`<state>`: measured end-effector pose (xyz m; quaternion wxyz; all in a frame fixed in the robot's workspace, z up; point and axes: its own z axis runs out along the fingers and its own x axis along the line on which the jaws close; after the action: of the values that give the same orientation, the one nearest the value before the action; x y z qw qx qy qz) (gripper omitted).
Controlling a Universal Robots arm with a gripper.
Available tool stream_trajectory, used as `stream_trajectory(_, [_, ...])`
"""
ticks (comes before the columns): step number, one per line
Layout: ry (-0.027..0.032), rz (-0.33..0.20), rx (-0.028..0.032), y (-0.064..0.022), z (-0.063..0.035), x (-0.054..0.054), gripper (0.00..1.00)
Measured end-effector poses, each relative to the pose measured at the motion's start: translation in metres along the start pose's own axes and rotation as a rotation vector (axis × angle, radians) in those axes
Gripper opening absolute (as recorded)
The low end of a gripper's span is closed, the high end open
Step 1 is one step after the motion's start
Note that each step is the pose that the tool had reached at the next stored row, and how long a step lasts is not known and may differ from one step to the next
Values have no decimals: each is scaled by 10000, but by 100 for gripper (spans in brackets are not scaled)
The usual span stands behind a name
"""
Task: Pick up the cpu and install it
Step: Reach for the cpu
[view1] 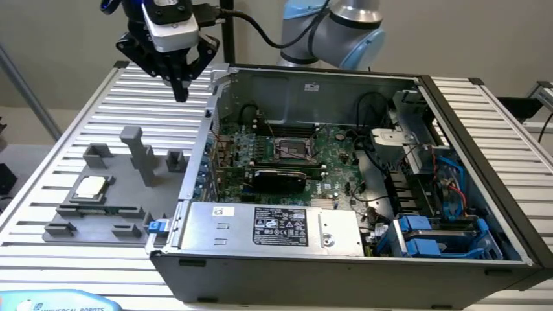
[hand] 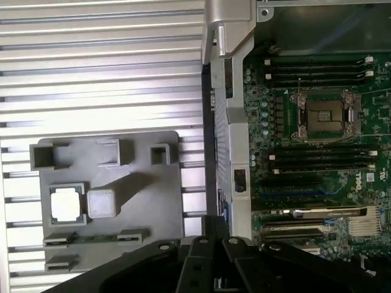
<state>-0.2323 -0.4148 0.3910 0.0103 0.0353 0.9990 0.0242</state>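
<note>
the cpu (view1: 90, 188) is not in the gripper (view1: 180, 97). we see the gripper in the upper left of the exterior frame, its black fingers drawn together to a narrow point and hanging above the slatted table (view1: 78, 110), just outside the far left corner of the computer case (view1: 302, 91). in the wrist view the closed fingertips of the gripper (hand: 212, 235) sit over the case's side wall.

below the gripper in the exterior frame, at middle left, lies the grey fixture plate (view1: 121, 194). its square pocket holds the cpu, flat, pale metal top upward. just beside it stands a tall grey post (view1: 134, 149), and a slot nearer the lower edge holds a long green memory stick (view1: 103, 210). the wrist view shows the cpu (hand: 66, 204) seated in its pocket beside the post's square top (hand: 102, 202).

to the exterior view's right, we see the open case with the motherboard (view1: 337, 149) inside. the cpu socket (view1: 289, 150) is near the board's middle, its dark centre showing, well apart from the cpu. a silver power supply (view1: 268, 227) fills the near side, with blue drive caddies (view1: 428, 236) at the lower right.
</note>
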Motion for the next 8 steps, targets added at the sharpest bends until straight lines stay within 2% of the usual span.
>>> stream_trajectory(8, [0, 1, 1, -36, 24, 363, 11])
